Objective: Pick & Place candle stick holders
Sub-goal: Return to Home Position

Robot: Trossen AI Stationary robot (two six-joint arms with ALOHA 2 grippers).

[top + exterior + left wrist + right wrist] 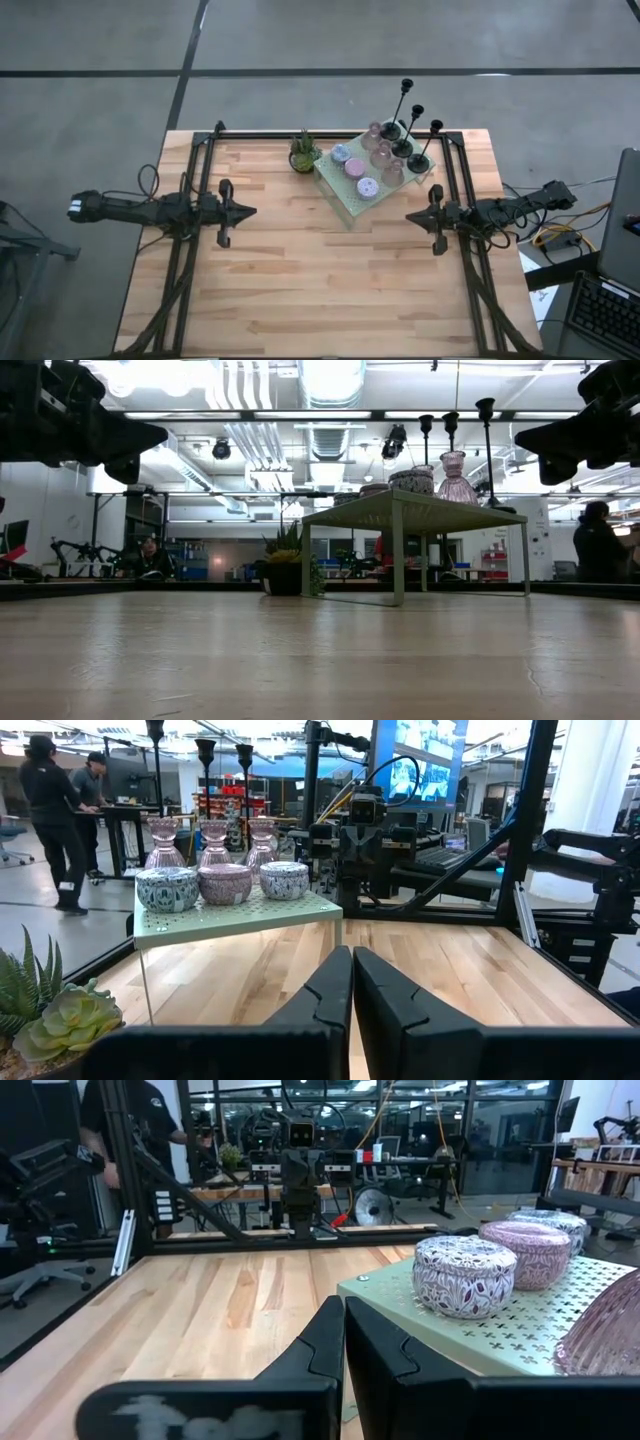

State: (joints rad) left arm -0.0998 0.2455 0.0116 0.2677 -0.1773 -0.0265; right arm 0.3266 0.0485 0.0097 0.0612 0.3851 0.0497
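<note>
Three black holders [415,138] with thin stems, three pinkish glass cups [382,155] and three pastel round holders [354,167] sit on one green perforated platform [343,190]. One potted plant [303,153] stands on the worktop [300,270]. Two arms.

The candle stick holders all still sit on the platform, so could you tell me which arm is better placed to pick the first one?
Probably the right: the right gripper, shut, hovers just beside the platform bearing the candle stick holders. The left gripper, also shut, waits farther off across the table.
</note>
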